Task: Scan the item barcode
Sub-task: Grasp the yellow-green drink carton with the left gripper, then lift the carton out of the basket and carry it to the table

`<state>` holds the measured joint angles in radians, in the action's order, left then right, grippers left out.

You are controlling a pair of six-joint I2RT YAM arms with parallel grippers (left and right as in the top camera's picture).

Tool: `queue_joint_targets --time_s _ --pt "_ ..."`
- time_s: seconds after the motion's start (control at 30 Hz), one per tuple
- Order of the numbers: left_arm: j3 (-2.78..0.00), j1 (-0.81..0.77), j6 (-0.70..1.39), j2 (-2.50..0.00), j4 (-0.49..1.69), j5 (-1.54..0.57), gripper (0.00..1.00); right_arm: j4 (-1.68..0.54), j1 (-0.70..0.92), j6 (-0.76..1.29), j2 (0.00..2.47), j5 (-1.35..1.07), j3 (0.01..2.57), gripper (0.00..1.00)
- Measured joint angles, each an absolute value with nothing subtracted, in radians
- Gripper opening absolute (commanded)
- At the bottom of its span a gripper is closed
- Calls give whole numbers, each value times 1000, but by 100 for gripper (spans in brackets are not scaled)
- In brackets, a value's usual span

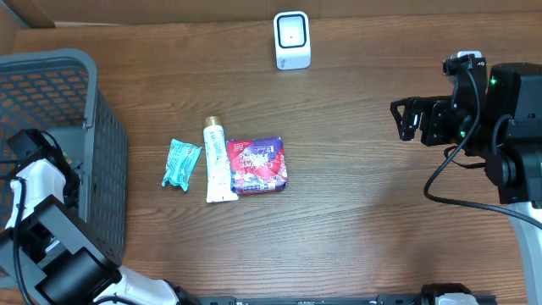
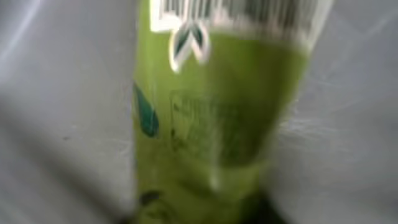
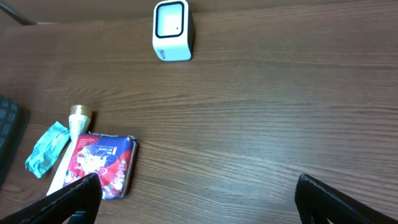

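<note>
A green packet [image 2: 217, 124] fills the left wrist view, blurred and very close, with a white barcode label [image 2: 242, 12] at its top edge. It runs right down to where my jaws sit, and the fingers themselves do not show. Overhead, my left gripper [image 1: 38, 157] is down inside the grey basket [image 1: 51, 68], shut on that green packet. The white scanner [image 1: 292, 40] stands at the table's far edge and also shows in the right wrist view as the scanner [image 3: 172, 30]. My right gripper [image 1: 406, 119] hovers at the right, open and empty [image 3: 205, 205].
On the wood table left of centre lie a teal packet [image 1: 180, 163], a white tube [image 1: 218, 161] and a red and purple packet [image 1: 258, 165]. The basket's mesh wall stands along the left edge.
</note>
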<state>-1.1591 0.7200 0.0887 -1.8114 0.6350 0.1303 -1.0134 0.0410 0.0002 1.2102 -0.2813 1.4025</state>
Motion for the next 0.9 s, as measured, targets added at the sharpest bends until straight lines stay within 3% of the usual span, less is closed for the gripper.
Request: queue_joint_targets --time_s 0.27,0.57,0.77,0.9 --pt "-1312 720 113 -1829 831 130 4 -1013 41 1 1210 -281 1402 100" --pt "-1935 688 114 -1844 1192 136 4 -1014 41 0 1210 -281 1403 100" --pt "-2294 538 97 -1844 1403 104 4 -1013 41 1 1210 -281 1402 100" --pt "-2392 388 89 -1829 1517 76 4 -1013 41 1 1210 -281 1403 100"
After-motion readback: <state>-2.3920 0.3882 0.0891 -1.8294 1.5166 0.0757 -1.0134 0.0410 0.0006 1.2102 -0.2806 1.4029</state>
